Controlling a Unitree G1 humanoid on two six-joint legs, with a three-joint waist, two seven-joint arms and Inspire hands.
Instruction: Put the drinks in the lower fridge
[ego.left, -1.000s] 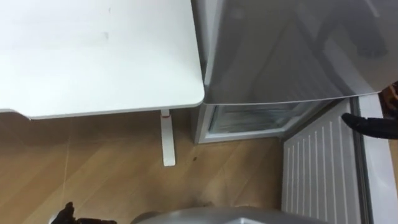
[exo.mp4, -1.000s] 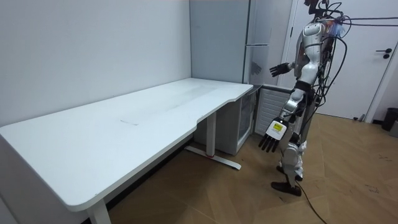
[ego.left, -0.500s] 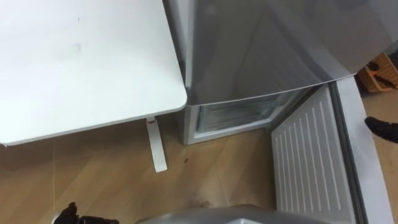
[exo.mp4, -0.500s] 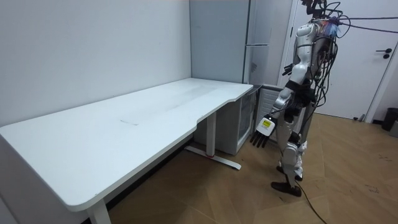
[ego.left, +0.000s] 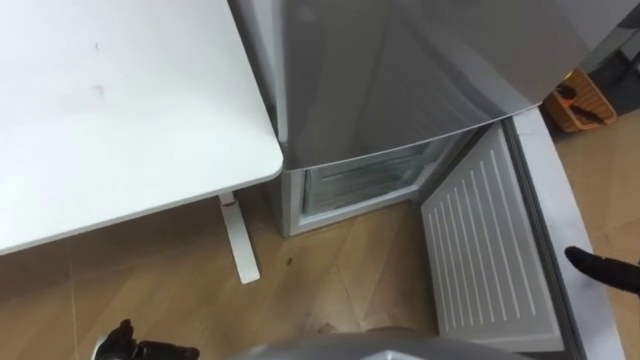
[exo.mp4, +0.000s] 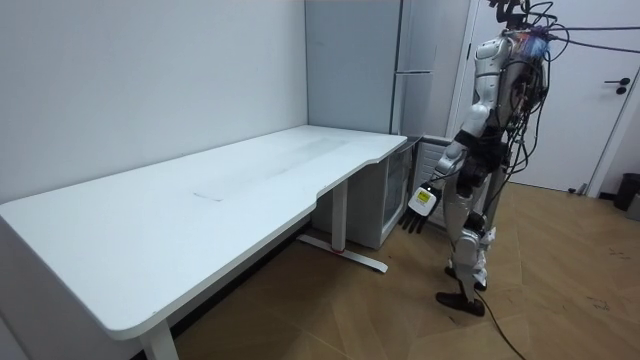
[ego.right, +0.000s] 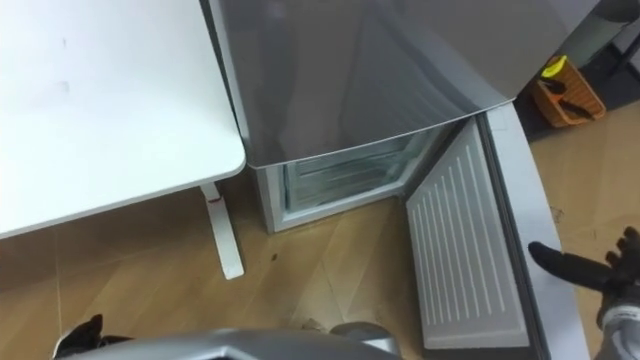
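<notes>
I stand in front of a tall grey fridge (ego.left: 400, 70). Its lower compartment (ego.left: 365, 180) is open and pale shelves show inside. The lower door (ego.left: 490, 250) is swung out towards my right, its white ribbed inner side facing up at me. My right hand (ego.right: 590, 270) hovers open just past the door's outer edge, one dark finger stretched towards it, holding nothing. My left hand (ego.left: 130, 345) hangs low at my side over the floor; in the room view this left hand (exo.mp4: 418, 205) has relaxed fingers and is empty.
A large white desk (ego.left: 100, 100) stands to the left of the fridge, its leg (ego.left: 238, 240) on the wooden floor. An orange box (ego.left: 575, 100) with tools sits beyond the fridge door. In the room view a white door (exo.mp4: 610, 100) is behind me.
My right hand has drawn back and down from the fridge door's top edge. The eye view has shifted, so the fridge and desk sit further left. My left hand swung slightly forward.
</notes>
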